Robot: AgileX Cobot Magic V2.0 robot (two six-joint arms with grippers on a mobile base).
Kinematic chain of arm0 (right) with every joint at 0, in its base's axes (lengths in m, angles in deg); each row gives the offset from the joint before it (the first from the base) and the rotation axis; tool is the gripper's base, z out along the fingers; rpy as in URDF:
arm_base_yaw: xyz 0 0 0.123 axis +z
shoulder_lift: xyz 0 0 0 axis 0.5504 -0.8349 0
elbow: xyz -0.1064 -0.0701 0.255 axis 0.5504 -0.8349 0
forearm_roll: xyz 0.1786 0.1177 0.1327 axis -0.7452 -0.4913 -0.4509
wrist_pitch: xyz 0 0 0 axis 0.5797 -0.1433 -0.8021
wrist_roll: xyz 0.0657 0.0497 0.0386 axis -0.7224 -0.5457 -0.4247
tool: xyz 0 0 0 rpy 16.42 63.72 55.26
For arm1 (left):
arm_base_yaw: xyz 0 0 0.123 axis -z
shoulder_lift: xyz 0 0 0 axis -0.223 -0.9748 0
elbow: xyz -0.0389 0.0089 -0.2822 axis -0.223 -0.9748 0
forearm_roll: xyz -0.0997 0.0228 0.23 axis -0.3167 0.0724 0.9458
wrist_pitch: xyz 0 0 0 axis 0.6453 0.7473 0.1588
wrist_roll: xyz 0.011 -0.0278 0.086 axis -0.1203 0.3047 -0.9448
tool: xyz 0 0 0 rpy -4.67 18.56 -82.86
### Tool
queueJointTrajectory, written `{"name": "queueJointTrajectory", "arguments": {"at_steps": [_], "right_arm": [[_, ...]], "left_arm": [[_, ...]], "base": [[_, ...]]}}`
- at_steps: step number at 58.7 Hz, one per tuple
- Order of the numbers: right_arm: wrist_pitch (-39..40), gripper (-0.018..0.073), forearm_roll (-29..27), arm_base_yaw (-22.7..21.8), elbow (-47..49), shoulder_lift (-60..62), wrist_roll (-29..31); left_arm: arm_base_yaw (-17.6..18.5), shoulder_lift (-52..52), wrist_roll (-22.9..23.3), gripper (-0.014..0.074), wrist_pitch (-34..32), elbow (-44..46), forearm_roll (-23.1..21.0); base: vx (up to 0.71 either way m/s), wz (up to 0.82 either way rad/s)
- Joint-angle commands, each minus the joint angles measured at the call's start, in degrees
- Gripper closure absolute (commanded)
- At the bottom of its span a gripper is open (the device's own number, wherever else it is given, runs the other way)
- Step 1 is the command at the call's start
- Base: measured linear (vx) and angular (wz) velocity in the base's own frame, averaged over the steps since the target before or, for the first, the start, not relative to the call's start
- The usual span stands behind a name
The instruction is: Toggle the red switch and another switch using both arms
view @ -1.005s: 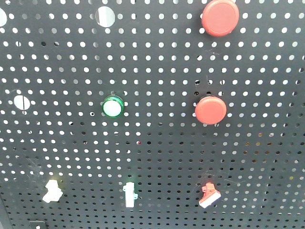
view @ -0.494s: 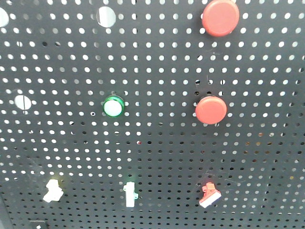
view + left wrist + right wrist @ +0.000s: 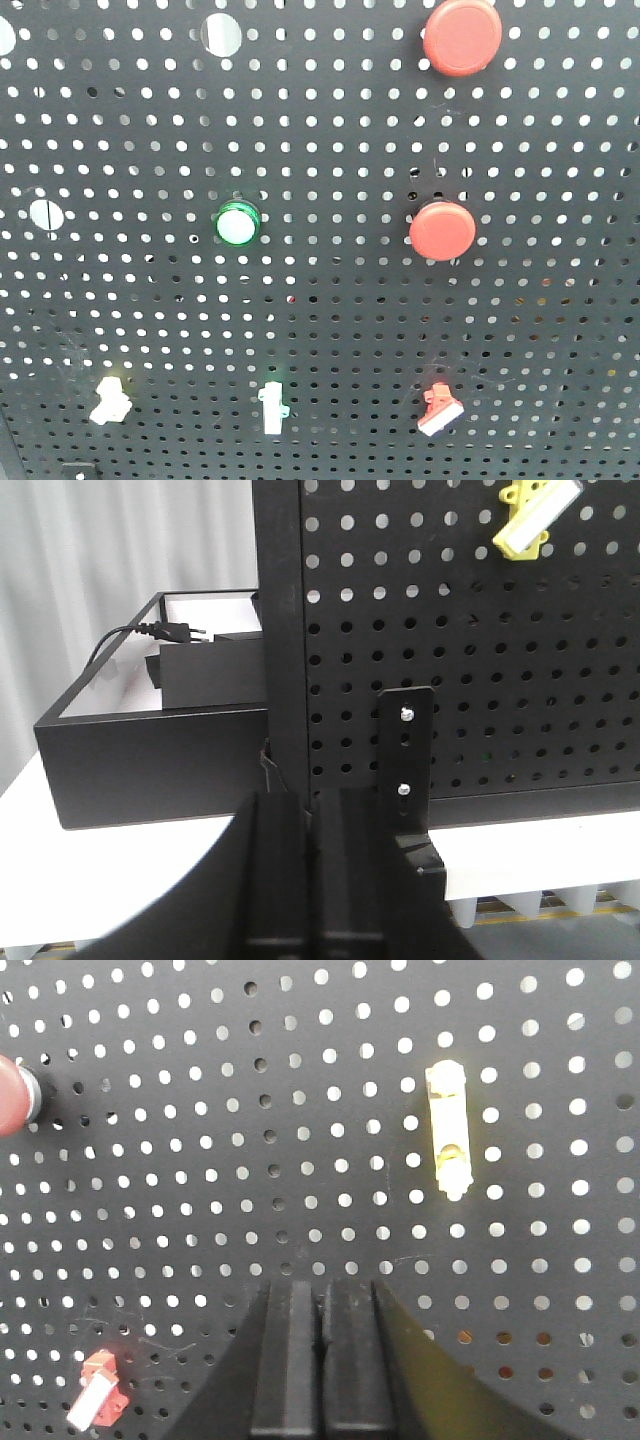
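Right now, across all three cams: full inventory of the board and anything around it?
pegboard: 1, black, perforated, fills front view
round push buttons: 2, red, right side, one above the other
round indicator button: 1, green rim, pale centre, mid-left
red switch: 1, red base, white lever, bottom right
yellow switch: 1, yellow base, whitish lever, bottom left
middle toggle: 1, whitish, bottom centre
tray: 1, black, left of board
plug: 1, black, in tray
left gripper: black, shut, below board
right gripper: black, shut, facing board
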Motion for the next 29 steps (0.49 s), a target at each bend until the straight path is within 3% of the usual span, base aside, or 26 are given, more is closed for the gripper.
{"name": "queueJointTrajectory", "arguments": {"at_steps": [1, 29], "right_arm": [[0.11, 0.0566, 1.0, -0.42, 1.73, -0.42, 0.41], [0.02, 0.0566, 1.04, -0.42, 1.73, -0.42, 0.35]], "left_arm": [[-0.08, 1.13, 0.71, 0.0594, -4.25, -1.15, 0.02], [-0.08, 1.13, 0.66, 0.0594, -4.25, -1.15, 0.02]], "base": [[0.0, 0.0], [0.0, 0.0]]}}
